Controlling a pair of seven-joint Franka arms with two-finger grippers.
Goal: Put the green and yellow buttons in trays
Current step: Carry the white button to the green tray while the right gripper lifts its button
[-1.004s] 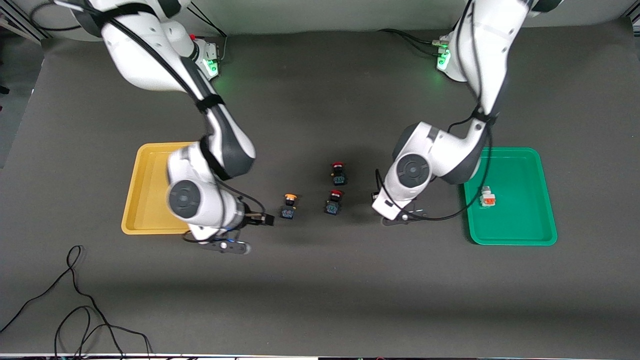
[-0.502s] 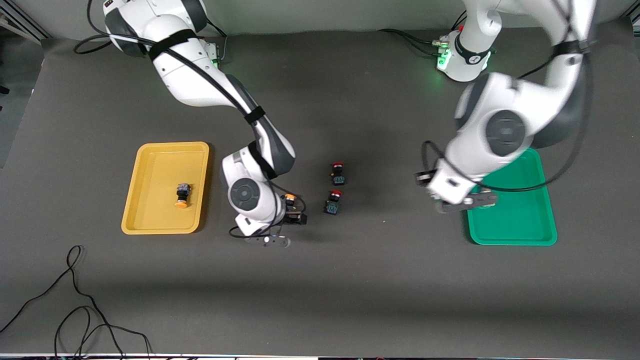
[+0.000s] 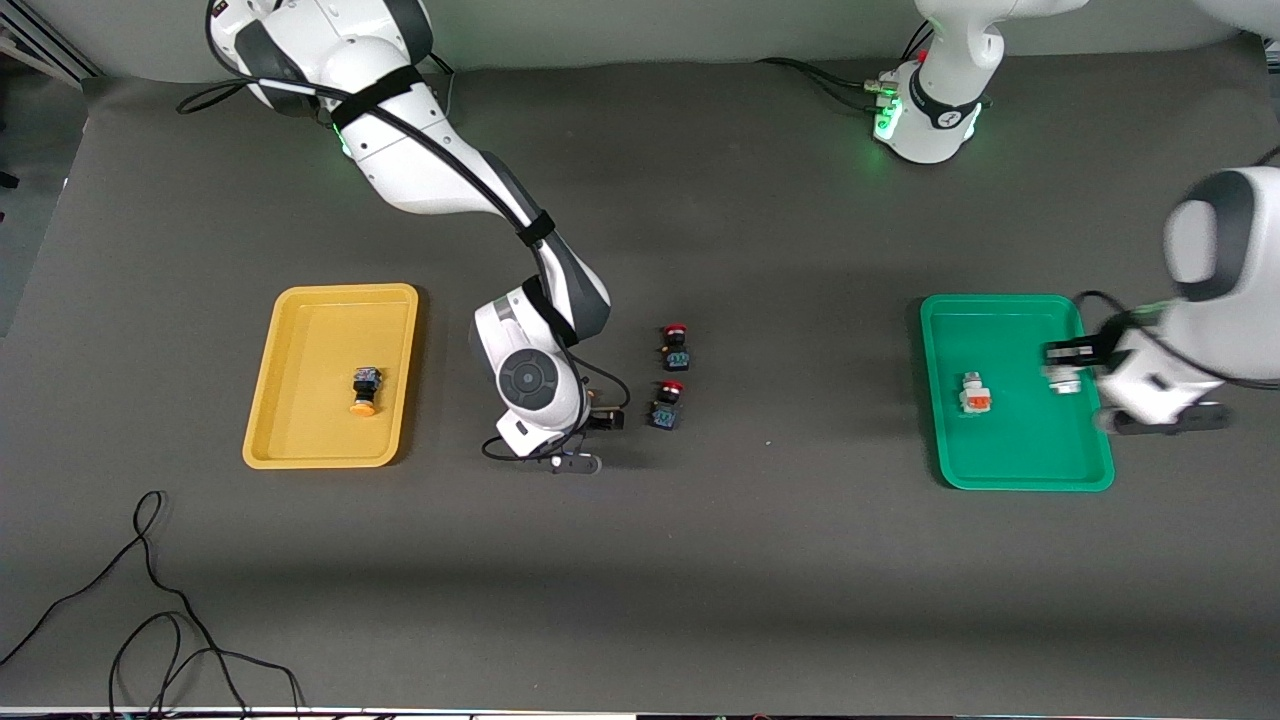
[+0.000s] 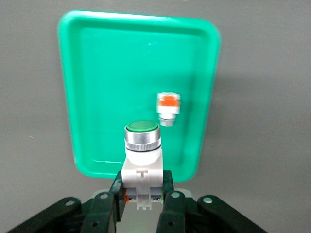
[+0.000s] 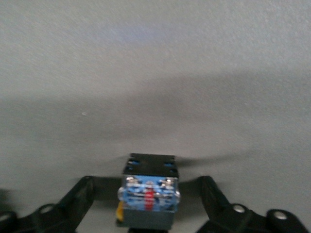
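Left hand [image 4: 142,204] clamps green-capped button [image 4: 142,141] above green tray [image 4: 97,73] for release; right hand [image 5: 146,213] straddles yellow-capped button [image 5: 148,194], grip undeterminable.

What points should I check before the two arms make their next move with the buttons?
1. Left gripper holds the white green-capped button: ok, its fingers are shut on the white body.
2. That button is over the green tray: ok.
3. Drop spot free: ok; the white button with the orange mark lies apart in that tray.
4. Right gripper has the dark-bodied button between its fingers: ok; whether they press on it, cannot tell.
5. Yellow tray has room: ok, only one yellow-capped button lies in it.
6. The two red-capped buttons stay on the table, beside the right gripper: ok.
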